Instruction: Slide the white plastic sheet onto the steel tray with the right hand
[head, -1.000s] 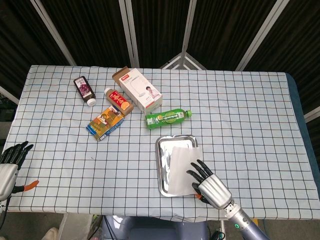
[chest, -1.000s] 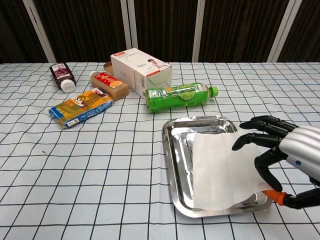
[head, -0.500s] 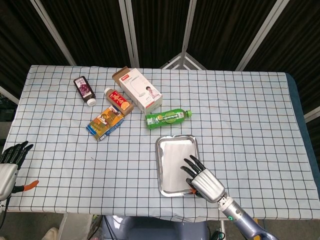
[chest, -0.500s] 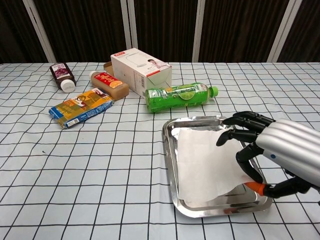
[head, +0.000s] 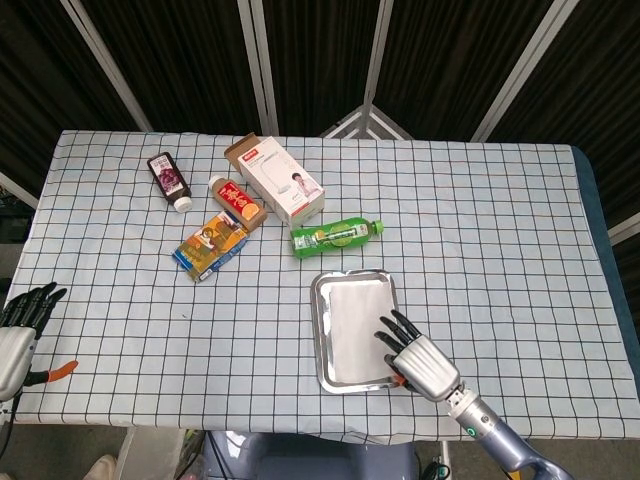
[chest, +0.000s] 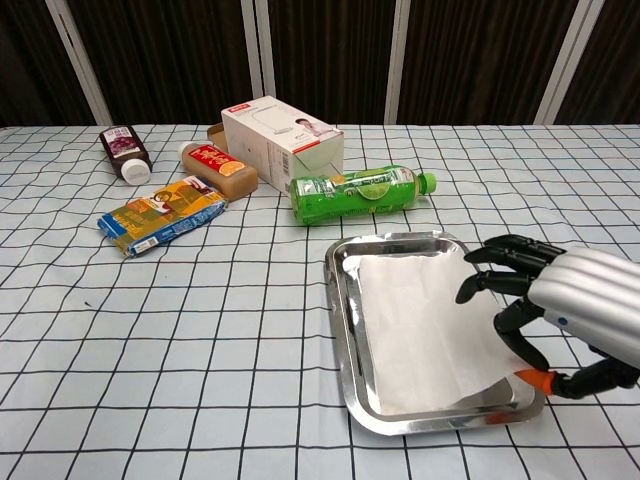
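Head view: steel tray (head: 318, 345), shiny rect. w/ rounded corners, sits lower centre of frame on the checked tablecloth (head: 480, 230). White plastic sheet (head: 352, 325), flat and matte, lies inside the tray. Right hand (head: 418, 358), silver back w/ black fingers, is at the tray's lower-right corner, fingers spread and pointing up-left, tips over the sheet's lower-right edge. It holds the sheet's lower-right corner. Forearm runs off the bottom edge. Left hand (head: 22, 318) at far lower left, partly cut by the frame edge, dark fingers apart, nothing in them.

Upper left: purple bottle (head: 169, 180), brown bottle (head: 237, 202), white carton box (head: 275, 178), orange-blue packet (head: 211, 248), green bottle (head: 336, 236), all lying down.

Chest view: tray (chest: 340, 330) lower right, rim reflective. Sheet (chest: 420, 320) covers most of the tray floor, near corner lifted slightly over the rim. Right hand (chest: 565, 300) at right edge, wrist cut off; fingers fanned, curved down toward the sheet's right side, orange thumb tip by the tray's near-right corner. Left hand not seen here.
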